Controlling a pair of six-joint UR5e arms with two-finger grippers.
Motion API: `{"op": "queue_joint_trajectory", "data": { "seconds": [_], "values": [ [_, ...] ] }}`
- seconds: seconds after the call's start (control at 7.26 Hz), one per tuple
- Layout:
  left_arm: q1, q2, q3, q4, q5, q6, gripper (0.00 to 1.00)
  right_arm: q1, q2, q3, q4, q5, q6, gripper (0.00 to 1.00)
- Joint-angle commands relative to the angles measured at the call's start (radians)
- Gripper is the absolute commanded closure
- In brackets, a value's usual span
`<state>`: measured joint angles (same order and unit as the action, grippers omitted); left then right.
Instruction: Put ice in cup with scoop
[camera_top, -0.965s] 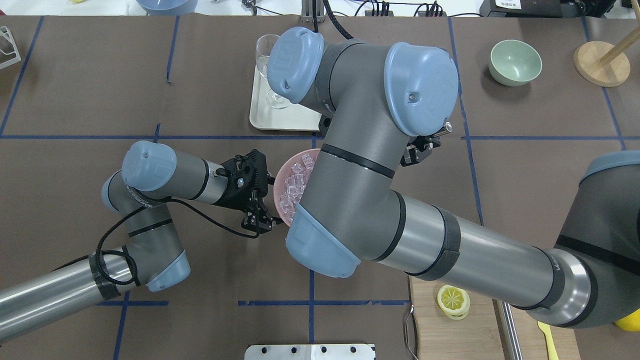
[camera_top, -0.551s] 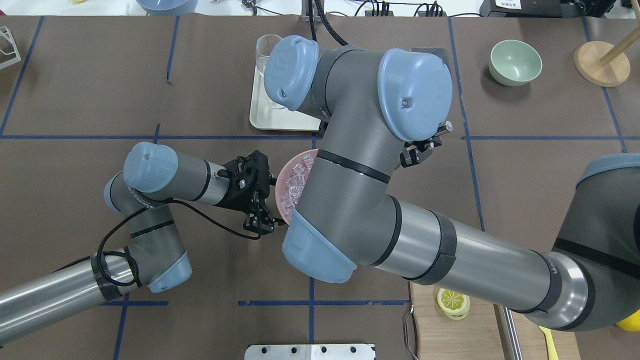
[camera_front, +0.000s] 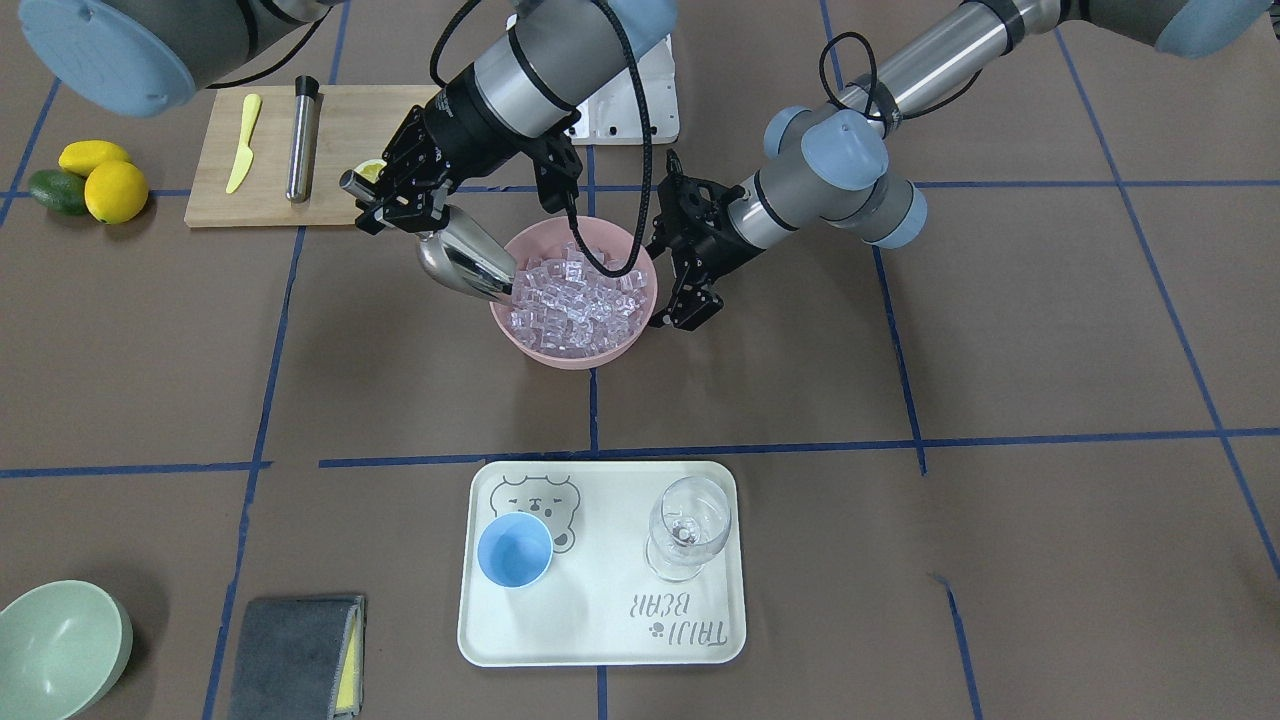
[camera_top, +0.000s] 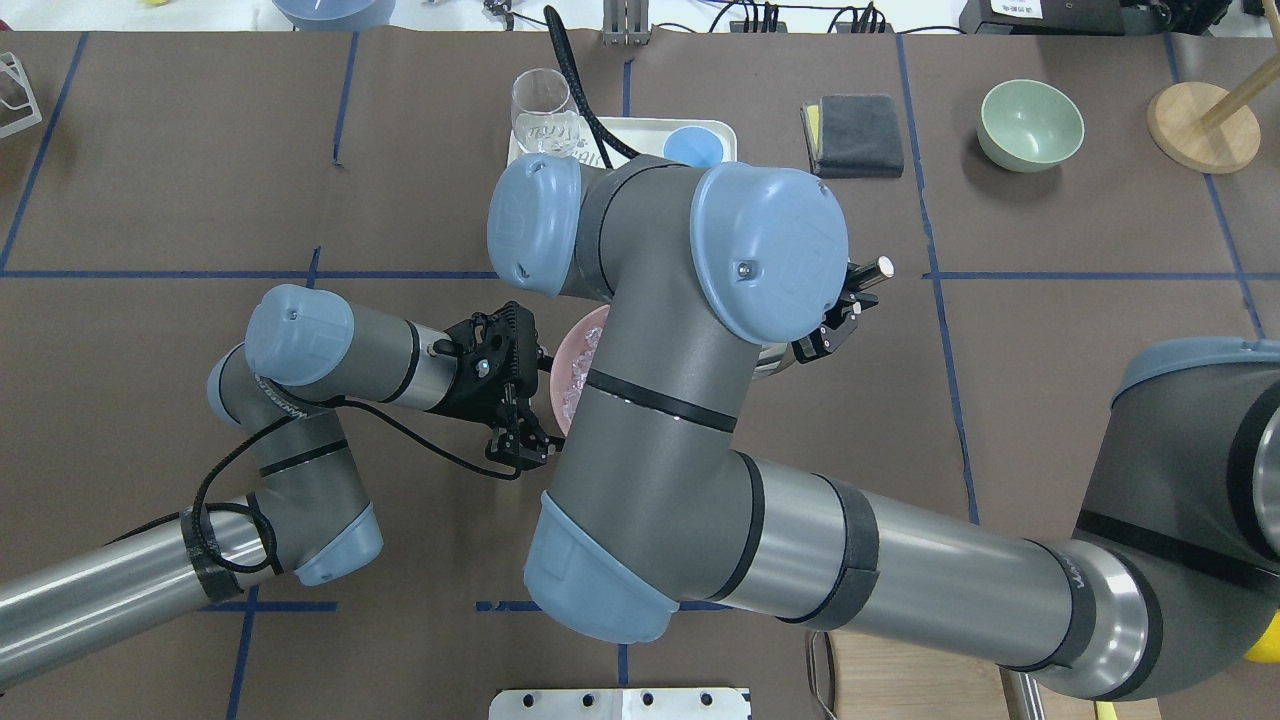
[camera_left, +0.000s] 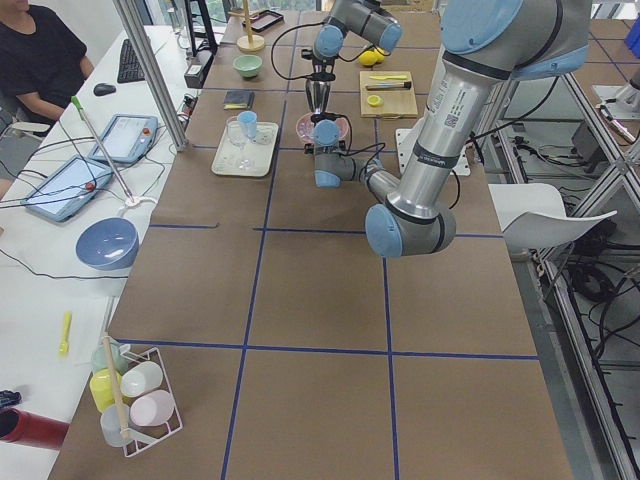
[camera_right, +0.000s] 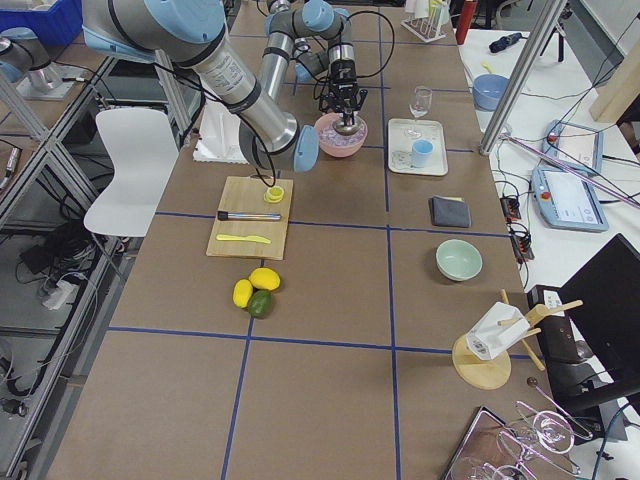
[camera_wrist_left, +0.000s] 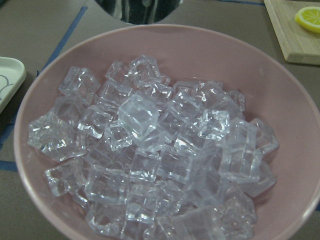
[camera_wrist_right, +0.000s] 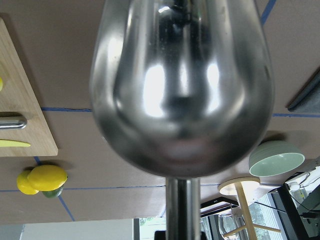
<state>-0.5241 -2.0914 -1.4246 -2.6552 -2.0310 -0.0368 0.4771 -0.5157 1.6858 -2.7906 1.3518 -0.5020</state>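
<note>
Gripping the scoop (camera_front: 465, 258) handle, my right claw (camera_front: 385, 200) tilts its trough onto the ice (camera_front: 572, 296); my left claw (camera_front: 678, 300) is open beside the pink bowl (camera_front: 560, 352) rim.

Two robot arms are counted over the table. One pink bowl (camera_front: 574, 352) is seen, heaped with ice cubes (camera_front: 572, 295), too many to be numbered. One steel scoop (camera_front: 462, 257), one light-blue cup (camera_front: 514, 550) and one wine glass (camera_front: 688, 526) are tallied, the last two on a single tray (camera_front: 600, 640). One green bowl (camera_front: 55, 648), one folded cloth (camera_front: 295, 655), one cutting board (camera_front: 215, 165), one yellow knife (camera_front: 241, 142), one steel cylinder (camera_front: 299, 140), two lemons (camera_front: 114, 190) and one avocado (camera_front: 55, 191) are noted.
</note>
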Motion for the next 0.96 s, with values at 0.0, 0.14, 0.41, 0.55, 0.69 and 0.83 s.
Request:
{"op": "queue_joint_trajectory", "data": {
  "seconds": [0.0,0.14,0.41,0.55,0.69,0.83],
  "values": [
    [0.001,0.001,0.001,0.000,0.000,0.000,0.01,-0.015,0.069,-0.107,0.005,-0.013,0.000,1.00],
    [0.001,0.001,0.001,-0.002,0.000,0.000,0.01,-0.015,0.074,-0.113,0.011,-0.013,0.002,1.00],
    [0.001,0.001,0.001,-0.003,0.000,0.000,0.01,-0.017,0.065,-0.132,0.013,-0.013,0.003,1.00],
    [0.001,0.002,0.000,-0.003,0.000,0.000,0.01,-0.021,0.063,-0.146,0.011,-0.013,0.003,1.00],
    [0.001,0.002,0.001,-0.003,0.000,0.000,0.01,-0.031,0.063,-0.152,0.019,-0.013,0.005,1.00],
    [0.001,0.002,0.001,-0.003,0.000,0.000,0.01,-0.041,0.060,-0.153,0.028,-0.013,0.010,1.00]
  ]
}}
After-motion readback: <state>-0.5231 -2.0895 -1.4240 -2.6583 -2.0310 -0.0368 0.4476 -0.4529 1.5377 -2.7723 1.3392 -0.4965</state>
